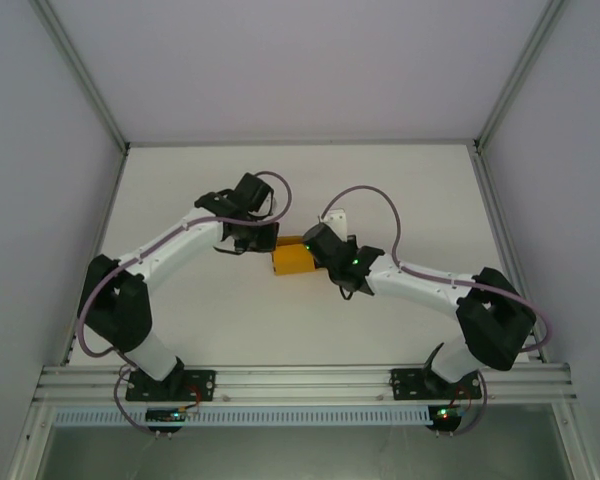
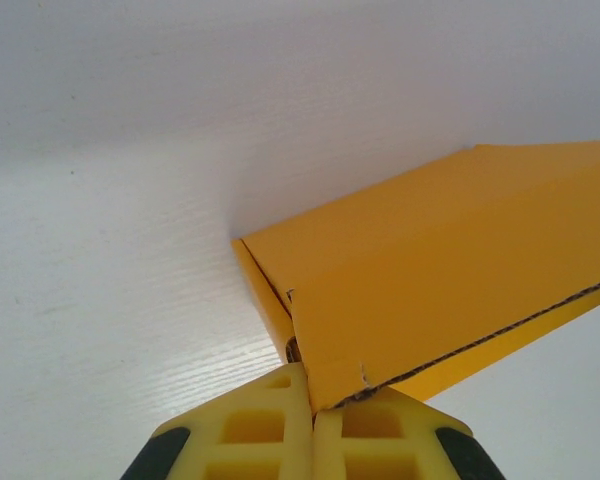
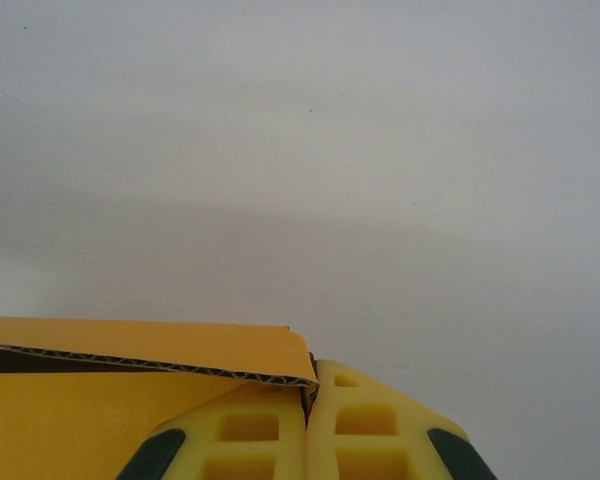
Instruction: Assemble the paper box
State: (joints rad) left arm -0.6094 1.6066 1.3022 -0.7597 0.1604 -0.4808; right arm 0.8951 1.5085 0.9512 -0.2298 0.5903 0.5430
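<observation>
From above, the paper box (image 1: 290, 260) lies mid-table (image 1: 400, 190) between the arms. Its right end is covered by the right tool (image 1: 318, 252), and the left tool (image 1: 250, 243) meets its left end; the fingers are too small to make out.

At the left wrist, the left tool (image 2: 313, 398) has its yellow fingers (image 2: 250, 435) pressed together, pinching a corner of the paper box (image 2: 440, 270), which runs out of frame.

At the right wrist, the right tool (image 3: 310, 385) is closed on the corrugated edge of the paper box (image 3: 100, 420), which is cut off below.
</observation>
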